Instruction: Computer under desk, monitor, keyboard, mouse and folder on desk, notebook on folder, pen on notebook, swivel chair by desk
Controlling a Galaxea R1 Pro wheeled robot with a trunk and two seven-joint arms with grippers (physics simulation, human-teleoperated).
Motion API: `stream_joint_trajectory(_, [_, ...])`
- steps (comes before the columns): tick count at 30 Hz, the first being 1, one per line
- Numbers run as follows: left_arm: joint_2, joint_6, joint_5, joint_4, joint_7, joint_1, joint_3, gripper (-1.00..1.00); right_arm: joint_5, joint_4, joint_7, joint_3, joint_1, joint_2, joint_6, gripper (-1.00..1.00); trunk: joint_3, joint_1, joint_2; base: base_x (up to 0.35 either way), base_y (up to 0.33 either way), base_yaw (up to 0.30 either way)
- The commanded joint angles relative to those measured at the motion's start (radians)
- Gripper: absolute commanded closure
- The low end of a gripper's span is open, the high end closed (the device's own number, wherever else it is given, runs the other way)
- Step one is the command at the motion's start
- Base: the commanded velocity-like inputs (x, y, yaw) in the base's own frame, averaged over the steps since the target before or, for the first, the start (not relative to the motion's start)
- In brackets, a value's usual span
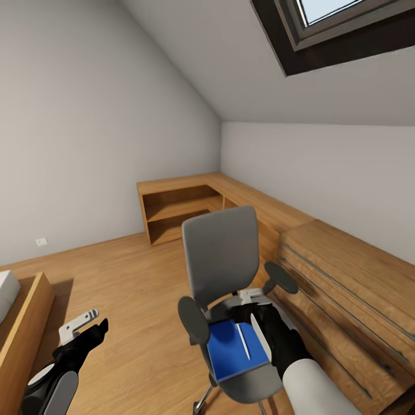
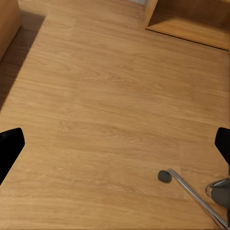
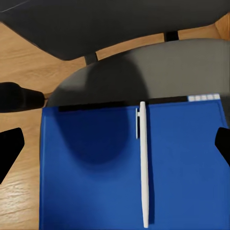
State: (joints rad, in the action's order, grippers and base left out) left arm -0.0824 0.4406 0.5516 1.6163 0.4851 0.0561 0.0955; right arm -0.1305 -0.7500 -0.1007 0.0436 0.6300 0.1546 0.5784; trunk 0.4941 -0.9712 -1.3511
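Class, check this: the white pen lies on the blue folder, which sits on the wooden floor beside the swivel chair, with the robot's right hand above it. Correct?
Not quite. The blue folder with the white pen on it rests on the swivel chair seat, not the floor; the head view shows this. The right hand is above it, as stated.

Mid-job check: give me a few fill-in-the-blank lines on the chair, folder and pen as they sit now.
1. The folder lies on the seat of the ____.
2. On the folder lies a white ____.
3. The right claw hovers over the folder, jaws ____.
4. The left claw looks down on bare wooden ____.

Missing: chair; pen; open; floor
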Motion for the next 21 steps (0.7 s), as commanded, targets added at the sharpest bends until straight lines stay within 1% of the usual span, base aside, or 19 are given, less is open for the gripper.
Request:
stream_joint_trajectory(1, [0.000, 0.003, 0.010, 0.002, 0.007, 0.001, 0.000, -1.00, -0.010, -0.001, -0.008, -0.001, 0.000, -0.001, 0.005, -1.00, 0.004, -0.004, -0.008, 0.001, 0.000, 0.000])
stream_joint_trajectory(2, [0.000, 0.003, 0.010, 0.003, 0.008, 0.001, 0.003, -1.00, -0.010, -0.001, -0.008, -0.001, 0.000, -0.008, -0.001, -1.00, 0.007, -0.008, -0.015, 0.000, 0.000, 0.000])
stream_joint_trajectory(7, [0.000, 0.004, 0.010, 0.003, 0.009, 0.001, 0.004, -1.00, -0.011, 0.025, -0.007, 0.001, 0.000, -0.013, -0.038, -1.00, 0.023, -0.027, -0.050, 0.000, 0.000, 0.000])
stream_joint_trajectory(9, [0.000, 0.003, 0.010, 0.004, 0.009, 0.001, 0.004, -1.00, -0.013, 0.066, -0.004, 0.001, 0.001, -0.015, -0.057, -1.00, 0.029, -0.035, -0.064, 0.000, 0.000, 0.000])
stream_joint_trajectory(11, [0.000, 0.001, 0.011, 0.004, 0.008, 0.001, 0.004, -1.00, -0.036, 0.133, 0.017, 0.001, 0.003, -0.015, -0.097, -1.00, 0.036, -0.042, -0.078, 0.000, 0.000, 0.000])
stream_joint_trajectory(16, [0.000, 0.001, 0.011, 0.004, 0.008, 0.001, 0.003, -1.00, -0.065, 0.164, 0.054, 0.001, 0.004, -0.015, -0.130, -1.00, 0.051, -0.061, -0.113, 0.000, 0.000, 0.000])
stream_joint_trajectory(21, [0.000, 0.001, 0.011, 0.004, 0.009, 0.001, 0.003, -1.00, -0.067, 0.165, 0.056, 0.001, 0.004, -0.015, -0.132, -1.00, 0.067, -0.081, -0.148, 0.000, 0.000, 0.000])
